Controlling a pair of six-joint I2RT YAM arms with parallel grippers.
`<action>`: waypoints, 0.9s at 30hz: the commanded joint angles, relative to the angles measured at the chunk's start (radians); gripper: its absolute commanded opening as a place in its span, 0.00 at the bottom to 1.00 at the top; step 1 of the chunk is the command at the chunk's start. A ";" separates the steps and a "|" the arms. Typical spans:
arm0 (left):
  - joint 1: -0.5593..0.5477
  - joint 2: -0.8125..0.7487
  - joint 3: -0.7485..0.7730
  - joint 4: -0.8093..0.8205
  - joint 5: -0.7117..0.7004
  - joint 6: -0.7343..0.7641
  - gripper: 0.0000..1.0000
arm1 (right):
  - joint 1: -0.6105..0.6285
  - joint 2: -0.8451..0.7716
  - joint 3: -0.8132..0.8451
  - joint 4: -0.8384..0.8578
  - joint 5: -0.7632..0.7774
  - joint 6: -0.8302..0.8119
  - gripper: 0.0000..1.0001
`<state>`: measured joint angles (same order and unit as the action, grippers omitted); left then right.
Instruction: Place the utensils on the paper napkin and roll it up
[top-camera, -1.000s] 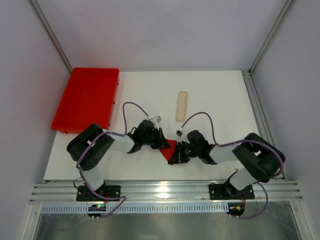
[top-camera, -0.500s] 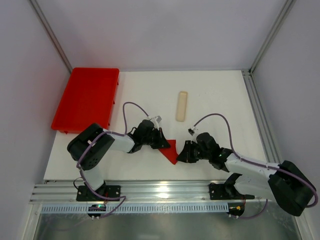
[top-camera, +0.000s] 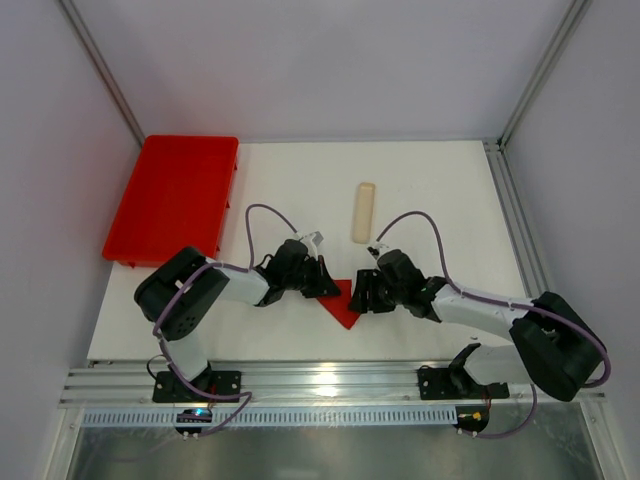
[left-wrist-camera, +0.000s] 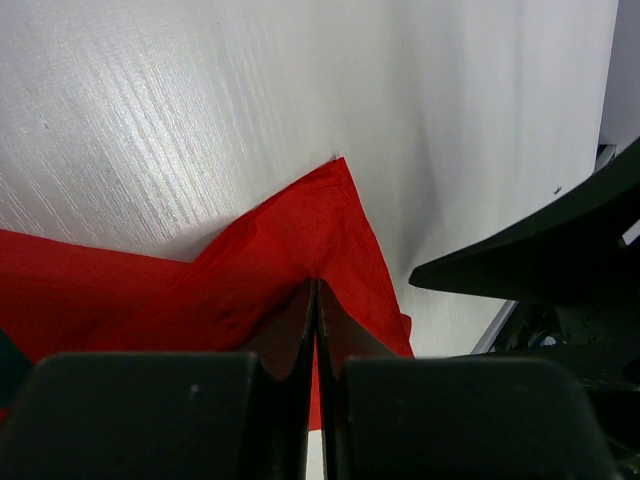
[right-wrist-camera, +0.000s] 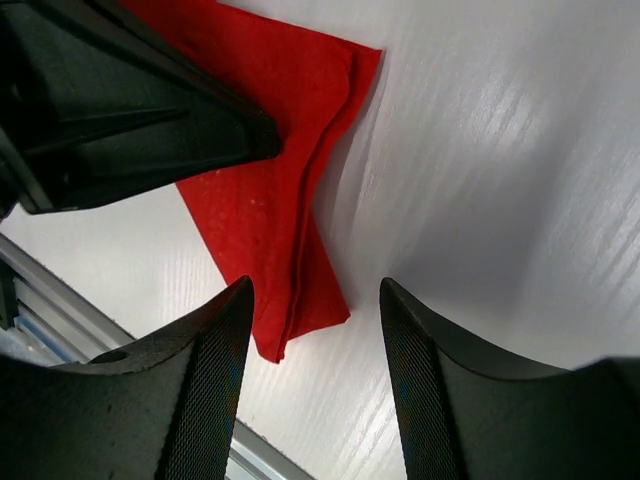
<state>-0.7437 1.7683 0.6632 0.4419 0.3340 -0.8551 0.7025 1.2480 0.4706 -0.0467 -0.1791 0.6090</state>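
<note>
The paper napkin (top-camera: 342, 302) is seen folded on the tabletop (top-camera: 430, 190) between the arms, pinned, it is judged, by the closed left end effector (left-wrist-camera: 316, 300) for steadiness. The right end effector (right-wrist-camera: 312, 290) is seen open and empty over its corner (the fold line is shown only there; utensils nowhere).

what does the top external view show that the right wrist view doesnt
Only the top external view: the red tray at the far left, the beige strip beyond the arms, and both whole arms meeting at the paper napkin. Only the right wrist view: the paper napkin's layered, folded edge up close, and that the right arm's fingers stand open. Both: the paper napkin on the white table, with the left arm's fingers closed on it.
</note>
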 joint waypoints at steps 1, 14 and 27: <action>0.004 0.028 -0.030 -0.126 -0.029 0.050 0.00 | -0.005 0.062 0.060 0.076 -0.014 -0.061 0.58; 0.003 0.025 -0.007 -0.147 -0.016 0.064 0.00 | 0.018 0.171 0.115 0.011 -0.042 -0.127 0.40; 0.004 0.013 0.004 -0.172 -0.013 0.077 0.00 | 0.061 0.272 0.151 -0.027 0.001 -0.144 0.28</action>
<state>-0.7433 1.7679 0.6823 0.4026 0.3462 -0.8299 0.7563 1.4734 0.6113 -0.0311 -0.2134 0.4911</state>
